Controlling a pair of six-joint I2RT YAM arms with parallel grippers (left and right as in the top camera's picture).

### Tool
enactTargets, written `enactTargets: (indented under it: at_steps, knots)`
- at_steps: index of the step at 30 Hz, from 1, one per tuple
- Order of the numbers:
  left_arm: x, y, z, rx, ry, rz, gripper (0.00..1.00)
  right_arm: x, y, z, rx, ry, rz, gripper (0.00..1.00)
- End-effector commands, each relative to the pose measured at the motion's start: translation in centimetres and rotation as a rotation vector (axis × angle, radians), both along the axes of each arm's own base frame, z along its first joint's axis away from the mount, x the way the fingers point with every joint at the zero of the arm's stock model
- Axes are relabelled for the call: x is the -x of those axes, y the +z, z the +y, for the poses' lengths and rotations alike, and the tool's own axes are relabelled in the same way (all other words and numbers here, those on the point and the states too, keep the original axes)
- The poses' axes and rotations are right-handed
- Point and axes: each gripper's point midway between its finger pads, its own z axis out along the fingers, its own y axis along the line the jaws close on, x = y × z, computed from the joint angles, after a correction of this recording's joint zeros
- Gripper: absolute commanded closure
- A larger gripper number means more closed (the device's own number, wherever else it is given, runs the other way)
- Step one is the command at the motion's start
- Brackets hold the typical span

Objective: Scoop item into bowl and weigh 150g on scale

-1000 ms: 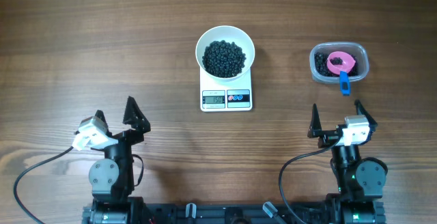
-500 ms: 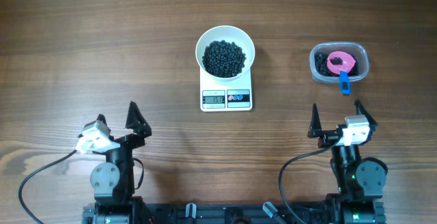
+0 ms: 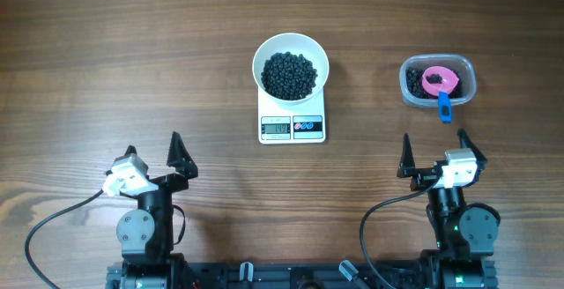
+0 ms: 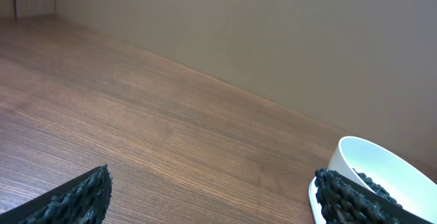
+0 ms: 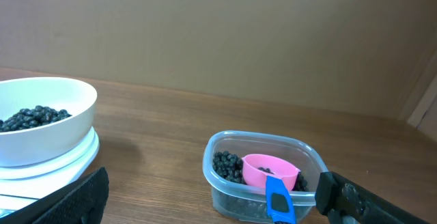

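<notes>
The white bowl stands on the white scale at the table's middle, with a heap of the black item inside. More of the item lies in a clear tub at the right, under a pink scoop with a blue handle. My left gripper is open and empty at the front left, far from the scale. My right gripper is open and empty at the front right, short of the tub. The right wrist view shows the tub, the scoop and the bowl. The left wrist view catches the bowl beside my right fingertip.
Bare wood table surrounds everything. Cables run from both grippers back to the front edge. A plain brown wall stands behind the table's far edge in both wrist views.
My left gripper has swung a little to the right near the front edge. The right arm, bowl, scale and tub have not moved.
</notes>
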Motion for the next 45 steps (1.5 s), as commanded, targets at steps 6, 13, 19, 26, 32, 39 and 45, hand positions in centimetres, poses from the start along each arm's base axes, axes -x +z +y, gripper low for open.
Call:
enactTargets:
  at_steps: [6,13,19,26,32,39,45]
  knots:
    - [-0.1,-0.2,-1.1,-0.209,-0.077,0.022,0.0,0.0,0.0,-0.1,0.009,-0.011,-0.003,0.0]
    - [-0.1,-0.2,-1.2,-0.258,-0.088,0.028,0.0,0.0,0.0,-0.1,0.01,-0.011,-0.003,0.0]
    - [-0.1,-0.3,-1.3,-0.304,-0.101,0.033,0.0,0.0,0.0,-0.1,0.01,-0.011,-0.003,0.0]
    - [-0.1,-0.3,-1.5,-0.305,-0.108,0.034,0.0,0.0,0.0,-0.1,0.009,-0.011,-0.003,0.0]
    - [-0.1,-0.3,-1.3,-0.354,-0.108,0.04,0.0,0.0,0.1,-0.1,0.009,-0.011,-0.003,0.0]
    - [-0.1,-0.3,-1.0,-0.351,-0.093,0.042,0.0,0.0,0.0,-0.1,0.009,-0.011,-0.003,0.0]
    - [-0.1,-0.3,-1.1,-0.351,-0.095,0.041,0.0,0.0,0.0,-0.1,0.009,-0.011,-0.003,0.0]
